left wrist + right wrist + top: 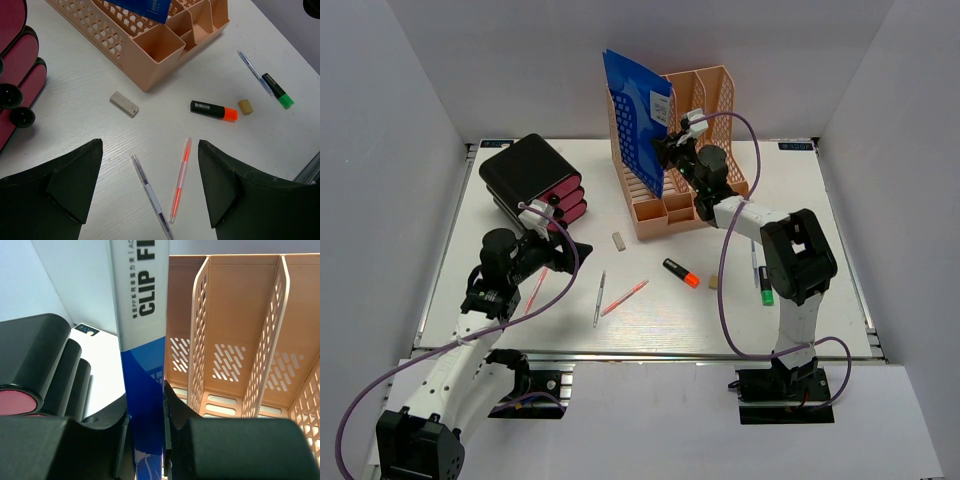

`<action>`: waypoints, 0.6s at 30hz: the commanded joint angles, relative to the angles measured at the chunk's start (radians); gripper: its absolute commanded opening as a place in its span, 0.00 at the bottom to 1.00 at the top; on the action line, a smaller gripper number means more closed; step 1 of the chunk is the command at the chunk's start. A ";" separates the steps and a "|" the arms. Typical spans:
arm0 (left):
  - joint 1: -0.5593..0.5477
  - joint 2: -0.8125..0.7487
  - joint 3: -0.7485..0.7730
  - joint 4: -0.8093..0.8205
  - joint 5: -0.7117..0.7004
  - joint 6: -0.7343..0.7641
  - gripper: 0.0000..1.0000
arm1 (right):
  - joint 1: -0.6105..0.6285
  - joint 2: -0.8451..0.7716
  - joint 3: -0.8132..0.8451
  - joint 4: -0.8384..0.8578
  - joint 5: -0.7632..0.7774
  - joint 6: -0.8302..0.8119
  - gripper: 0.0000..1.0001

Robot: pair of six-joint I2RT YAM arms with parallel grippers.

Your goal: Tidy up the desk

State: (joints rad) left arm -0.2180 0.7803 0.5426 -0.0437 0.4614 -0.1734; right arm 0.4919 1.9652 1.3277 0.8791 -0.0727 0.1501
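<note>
The white desk [520, 315] holds scattered stationery. My right gripper [667, 150] is shut on a blue clip file [638, 110], holding it upright at the left slot of the peach mesh file rack [705, 120]; the file's spine [142, 370] shows between the pads in the right wrist view. My left gripper [570, 250] is open and empty, well above the desk's left side. In the left wrist view a clear pen [152, 197] and an orange-pink pen [181, 180] lie between its fingers [75, 175].
A black and maroon drawer unit [533, 182] stands back left. A white eraser [618, 240], a black-orange highlighter [681, 272], a tan eraser [714, 282], a green-capped marker [765, 287], a blue pen [753, 262] and another pink pen [535, 292] lie on the desk.
</note>
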 commanded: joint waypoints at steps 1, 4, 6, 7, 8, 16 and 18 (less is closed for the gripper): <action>0.005 -0.001 -0.010 0.015 0.026 0.002 0.86 | 0.013 -0.020 0.064 0.218 0.030 0.006 0.00; 0.005 0.000 -0.010 0.016 0.026 0.002 0.86 | 0.013 -0.012 0.054 0.225 0.014 -0.006 0.00; 0.005 0.000 -0.009 0.015 0.026 0.000 0.86 | 0.013 -0.011 0.041 0.228 0.013 -0.009 0.00; 0.005 -0.001 -0.010 0.011 0.026 0.002 0.86 | 0.016 -0.011 0.033 0.228 0.008 -0.012 0.00; 0.005 -0.003 -0.009 0.011 0.028 0.000 0.86 | 0.014 -0.014 0.018 0.230 0.005 -0.017 0.00; 0.005 -0.001 -0.010 0.013 0.029 0.002 0.86 | 0.016 -0.042 -0.022 0.313 0.008 -0.044 0.00; 0.005 -0.004 -0.010 0.013 0.029 0.000 0.86 | 0.014 -0.048 -0.001 0.311 0.014 -0.044 0.00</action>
State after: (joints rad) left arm -0.2180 0.7822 0.5426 -0.0437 0.4652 -0.1734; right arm 0.4988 1.9717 1.2934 0.9688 -0.0700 0.1200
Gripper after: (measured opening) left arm 0.864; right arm 0.237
